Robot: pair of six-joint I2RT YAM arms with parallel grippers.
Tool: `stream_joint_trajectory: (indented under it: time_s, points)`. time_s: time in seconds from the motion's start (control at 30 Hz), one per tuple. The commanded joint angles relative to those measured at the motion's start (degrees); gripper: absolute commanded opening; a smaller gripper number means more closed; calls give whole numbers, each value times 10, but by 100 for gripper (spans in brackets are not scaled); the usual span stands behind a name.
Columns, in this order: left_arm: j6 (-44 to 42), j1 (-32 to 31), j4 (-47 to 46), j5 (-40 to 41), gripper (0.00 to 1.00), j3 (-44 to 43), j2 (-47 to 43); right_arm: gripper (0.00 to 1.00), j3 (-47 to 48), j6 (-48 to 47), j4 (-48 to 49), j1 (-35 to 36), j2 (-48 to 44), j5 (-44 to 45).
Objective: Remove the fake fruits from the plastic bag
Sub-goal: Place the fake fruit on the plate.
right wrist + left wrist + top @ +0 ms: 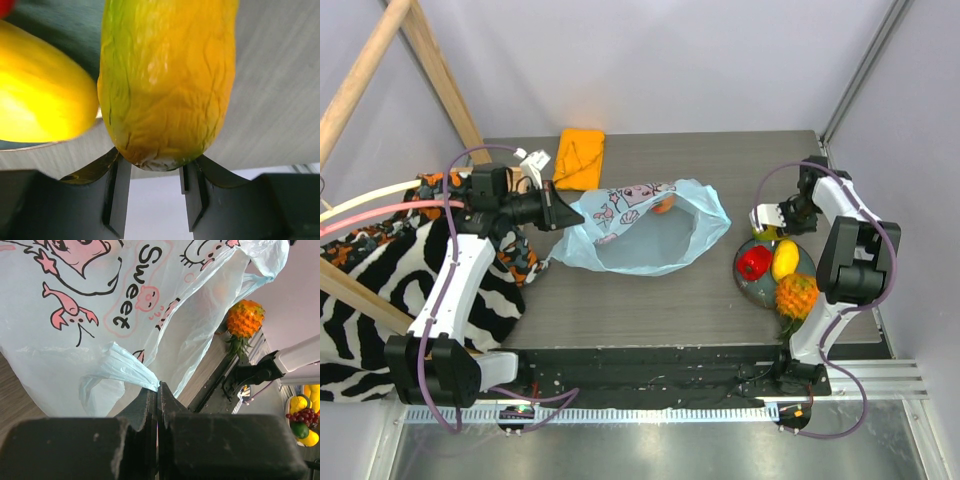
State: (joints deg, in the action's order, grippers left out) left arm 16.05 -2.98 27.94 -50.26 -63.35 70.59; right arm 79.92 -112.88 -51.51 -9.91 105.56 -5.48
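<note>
L gripper (159,390) pinched tight on plastic bag (75,295) edge | R gripper (152,172) fingers clamped on end of yellow-green fruit (167,80), long axis pointing straight out from fingers, over plate (750,287) rim beside yellow fruit (40,95) | peach fruit (663,206) inside bag mouth, approx midway betw. arms

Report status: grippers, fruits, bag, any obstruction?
Left gripper shut on plastic bag edge. Right gripper shut on yellow-green fruit at the plate. One orange fruit visible inside bag. Nothing in the way.
</note>
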Motion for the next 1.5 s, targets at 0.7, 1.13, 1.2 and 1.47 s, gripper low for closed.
stream_joint_trajectory:
  time_s: [0.7, 1.13, 1.2, 1.47]
  points:
    - [17, 8, -33, -5, 0, 13, -11, 93, -65, -252, -10, -28, -70, -20]
    - [47, 4, -77, -29, 0, 5, 4, 100, 51, -172, -15, -86, -91, -72]
    - [52, 0, -83, -31, 0, 2, 6, 100, 75, -97, -15, -92, -100, -89]
    - [71, -11, -114, -34, 0, -3, 16, 100, 68, 292, 39, -54, -271, -238]
